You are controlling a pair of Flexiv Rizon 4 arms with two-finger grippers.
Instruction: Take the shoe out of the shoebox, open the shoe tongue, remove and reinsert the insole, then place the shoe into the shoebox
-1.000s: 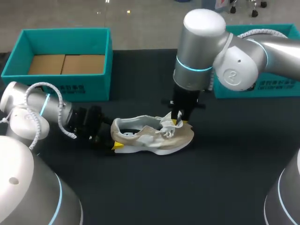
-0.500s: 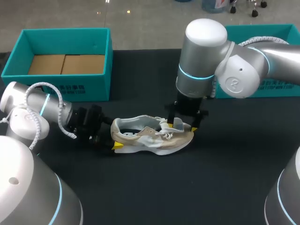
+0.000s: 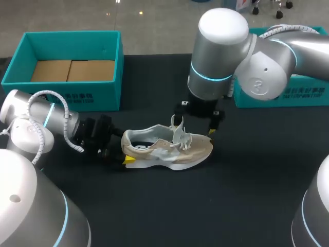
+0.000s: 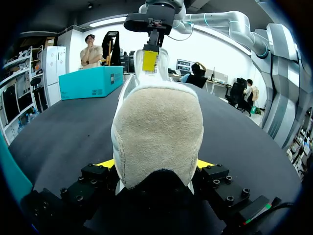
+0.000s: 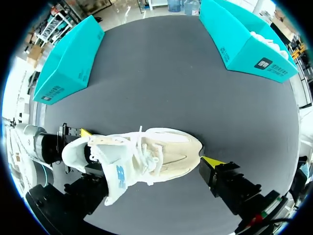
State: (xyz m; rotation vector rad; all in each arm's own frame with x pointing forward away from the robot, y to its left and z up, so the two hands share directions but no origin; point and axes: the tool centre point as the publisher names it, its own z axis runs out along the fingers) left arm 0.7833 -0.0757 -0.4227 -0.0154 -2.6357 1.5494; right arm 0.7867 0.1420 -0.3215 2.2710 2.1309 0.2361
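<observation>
A cream and white shoe (image 3: 169,150) lies on its sole on the black table (image 3: 247,195), toe to the right. Its tongue (image 3: 179,135) stands up over the laces. My left gripper (image 3: 125,153) is shut on the heel (image 4: 157,134), one yellow tip on each side of it. Just above the shoe's front hangs my right gripper (image 3: 194,126), open and holding nothing. In the right wrist view the shoe (image 5: 146,154) lies under that gripper (image 5: 151,174), between its spread fingers. The open teal shoebox (image 3: 67,90) stands at the back left.
A second teal box (image 3: 288,95) sits at the back right, partly behind my right arm. Bare black tabletop stretches in front of the shoe and to its right.
My right gripper has opened, let go of the tongue and laces, and risen a little. The tongue now stands upright. The left arm and the shoe have stayed put.
</observation>
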